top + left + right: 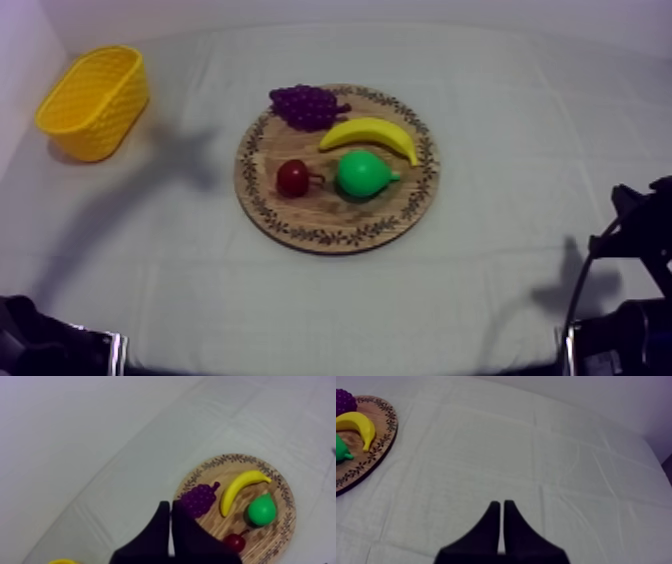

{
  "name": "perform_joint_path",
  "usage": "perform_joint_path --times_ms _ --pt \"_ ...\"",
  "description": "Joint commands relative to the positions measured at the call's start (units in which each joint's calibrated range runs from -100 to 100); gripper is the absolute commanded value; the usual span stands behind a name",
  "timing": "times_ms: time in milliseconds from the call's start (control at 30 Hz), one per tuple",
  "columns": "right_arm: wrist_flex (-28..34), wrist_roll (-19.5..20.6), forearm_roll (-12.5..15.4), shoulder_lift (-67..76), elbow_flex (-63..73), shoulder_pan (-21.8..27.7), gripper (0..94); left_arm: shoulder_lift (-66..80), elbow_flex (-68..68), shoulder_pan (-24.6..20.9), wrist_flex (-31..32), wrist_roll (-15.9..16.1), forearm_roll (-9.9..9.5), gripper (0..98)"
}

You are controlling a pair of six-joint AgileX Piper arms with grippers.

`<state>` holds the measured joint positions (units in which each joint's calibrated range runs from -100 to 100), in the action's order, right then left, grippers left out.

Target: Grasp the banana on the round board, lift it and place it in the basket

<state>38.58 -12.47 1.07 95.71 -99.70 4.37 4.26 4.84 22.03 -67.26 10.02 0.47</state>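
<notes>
A yellow banana (372,136) lies on the far right part of the round wooden board (300,226), behind a green pear (364,174). A yellow basket (95,100) stands at the table's far left. My left gripper (170,507) is shut on nothing, its fingers together as a wedge, hanging high above the table, well away from the board and the banana (241,489). My right gripper (501,505) is shut too, over bare cloth well to the right of the board (366,463) and banana (358,426).
On the board also lie purple grapes (305,104) at the back and a small red fruit (294,178) left of the pear. The arms' black parts sit at the lower left (50,345) and lower right (630,300) edges. Bare cloth surrounds the board.
</notes>
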Motion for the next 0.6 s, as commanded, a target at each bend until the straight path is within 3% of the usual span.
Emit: perform_joint_path --times_ms 0,567 --pt "0.0 0.0 0.0 0.0 0.0 0.0 0.6 -5.9 5.0 1.3 -1.8 0.2 -0.09 0.0" --pt "0.0 0.0 0.0 0.0 0.0 0.0 0.6 -24.8 16.7 6.3 -12.7 3.6 -2.88 0.0"
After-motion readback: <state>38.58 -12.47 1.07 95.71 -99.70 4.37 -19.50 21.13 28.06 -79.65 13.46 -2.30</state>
